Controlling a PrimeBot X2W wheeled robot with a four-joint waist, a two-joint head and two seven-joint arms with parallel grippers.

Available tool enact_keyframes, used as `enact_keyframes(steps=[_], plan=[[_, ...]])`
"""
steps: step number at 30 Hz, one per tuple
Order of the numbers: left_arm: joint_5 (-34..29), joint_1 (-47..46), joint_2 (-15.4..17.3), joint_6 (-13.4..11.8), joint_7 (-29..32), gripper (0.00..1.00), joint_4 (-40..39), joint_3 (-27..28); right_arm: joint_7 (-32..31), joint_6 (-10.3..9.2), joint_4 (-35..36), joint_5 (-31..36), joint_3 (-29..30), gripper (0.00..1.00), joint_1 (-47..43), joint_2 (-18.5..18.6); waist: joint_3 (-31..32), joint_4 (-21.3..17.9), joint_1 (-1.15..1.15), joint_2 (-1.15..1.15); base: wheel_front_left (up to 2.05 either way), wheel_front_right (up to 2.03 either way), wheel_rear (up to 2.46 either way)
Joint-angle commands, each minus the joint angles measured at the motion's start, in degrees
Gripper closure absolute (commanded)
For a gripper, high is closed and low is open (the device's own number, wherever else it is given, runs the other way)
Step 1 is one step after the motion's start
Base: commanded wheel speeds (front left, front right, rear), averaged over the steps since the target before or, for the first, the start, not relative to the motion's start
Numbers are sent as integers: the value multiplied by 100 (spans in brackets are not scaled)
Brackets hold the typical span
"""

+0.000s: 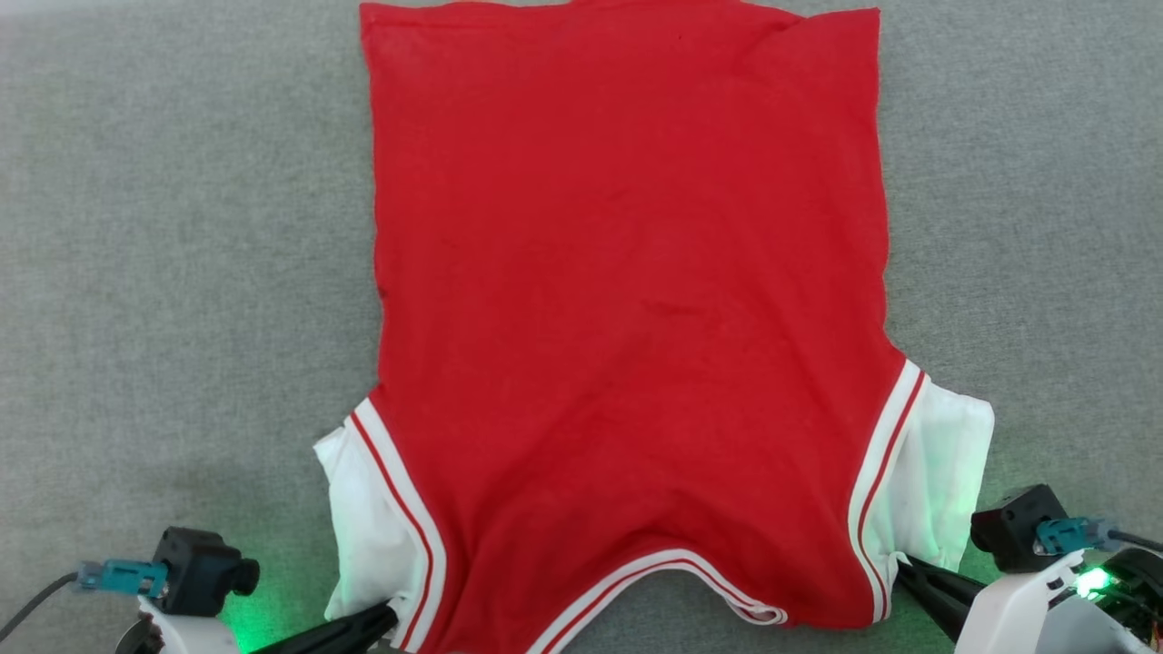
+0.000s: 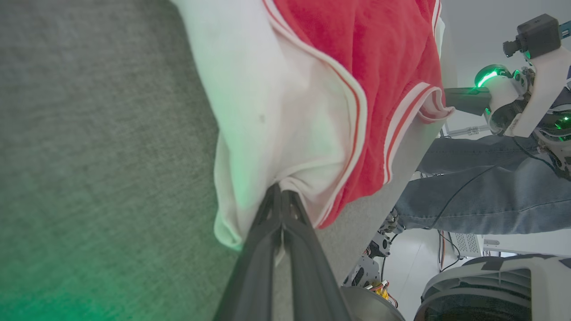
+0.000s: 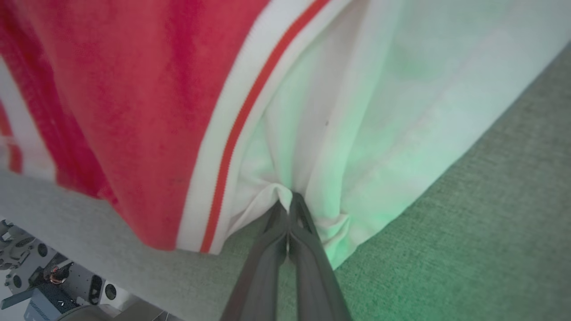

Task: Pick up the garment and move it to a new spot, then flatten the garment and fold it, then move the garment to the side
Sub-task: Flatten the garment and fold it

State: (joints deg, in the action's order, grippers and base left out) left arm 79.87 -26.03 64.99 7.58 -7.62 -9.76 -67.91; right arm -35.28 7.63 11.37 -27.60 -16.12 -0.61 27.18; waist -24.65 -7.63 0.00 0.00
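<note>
A red garment [image 1: 627,300] is laid flat on a grey cloth-covered surface [image 1: 182,272], plain side up. Its hem is toward the far edge and its striped collar [image 1: 654,568] is close to the near edge. The left jaws are pressed together on a small gather of the white sleeve [image 1: 363,527] at the garment's near-left corner. The right jaws are pinching the other sleeve [image 1: 940,463] at its near-right corner in the same way. Only a little thin cloth is held at each side, so it is judged that a sleeve could slip free if the garment is lifted or dragged sharply. An uneven pull would likely skew the body and deepen the crease [image 1: 818,36] seen at the far-right corner of the hem. Because the collar already sits by the near edge, a pull toward the robot could drag cloth over that edge. Both sleeves are bunched and would have to be spread before any fold. Just past the near edge a person's leg in jeans [image 2: 490,196] and a loose cable [image 2: 450,209] are seen, and they could be struck if an arm is swung back. Green lamp light is cast on the surface near each wrist.
</note>
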Motion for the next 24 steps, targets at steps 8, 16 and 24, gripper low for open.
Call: enact_keyframes(steps=[8,16,24], plan=[[83,-98,0,-17,-271,100,-2,-194,115,-23,482,141,326,0,98,-199,22,-105,0,0,0,0,0],[-160,-337,25,-15,-400,100,-254,-298,-932,-18,1930,-50,1548,0,425,-301,-56,50,0,0,0,0,0],[-317,-752,-73,-15,-339,100,-408,-385,-1612,-17,482,270,2078,0,2809,-603,-313,381,0,0,0,0,0]])
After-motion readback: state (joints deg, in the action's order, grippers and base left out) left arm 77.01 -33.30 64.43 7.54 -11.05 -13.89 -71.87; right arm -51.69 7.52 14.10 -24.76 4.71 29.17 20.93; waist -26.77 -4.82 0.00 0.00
